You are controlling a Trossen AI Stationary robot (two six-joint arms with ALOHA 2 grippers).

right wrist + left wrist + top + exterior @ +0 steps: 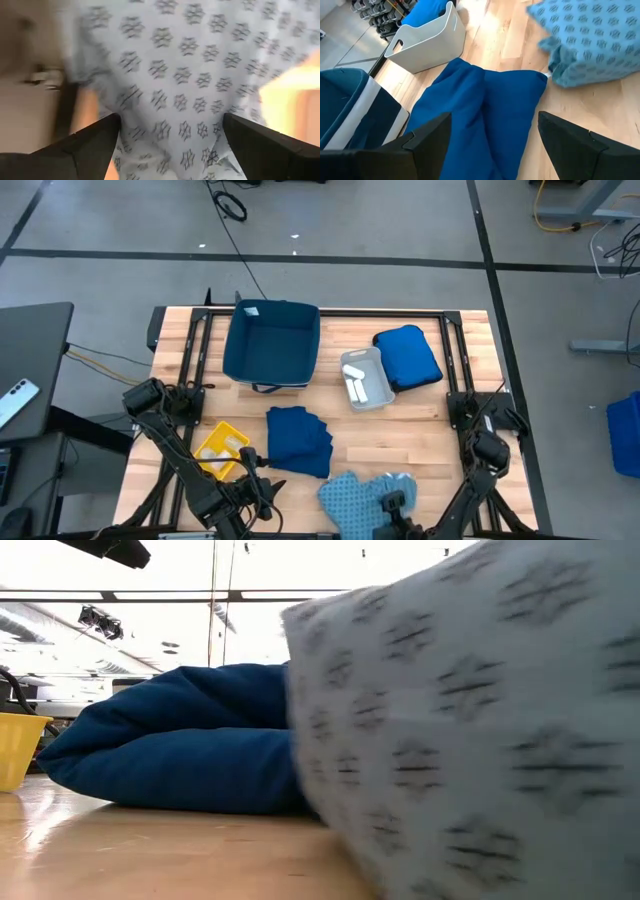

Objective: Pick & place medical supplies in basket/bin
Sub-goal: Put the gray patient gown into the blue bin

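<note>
Hovering at the counter's near edge, the right gripper (393,505) stood wide open directly over the light blue patterned garment (360,498), nothing held; the left gripper (262,485), part open, faced the navy garment (298,440) just beyond.

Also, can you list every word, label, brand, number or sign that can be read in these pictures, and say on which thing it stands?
None: no readable text shows in any view.
Patterned garment: a repeated star-like print only, no letters.
White packets in the grey tray: any print is too small to read.
Navy bin, yellow tray, navy garment: plain, no label visible.
</note>
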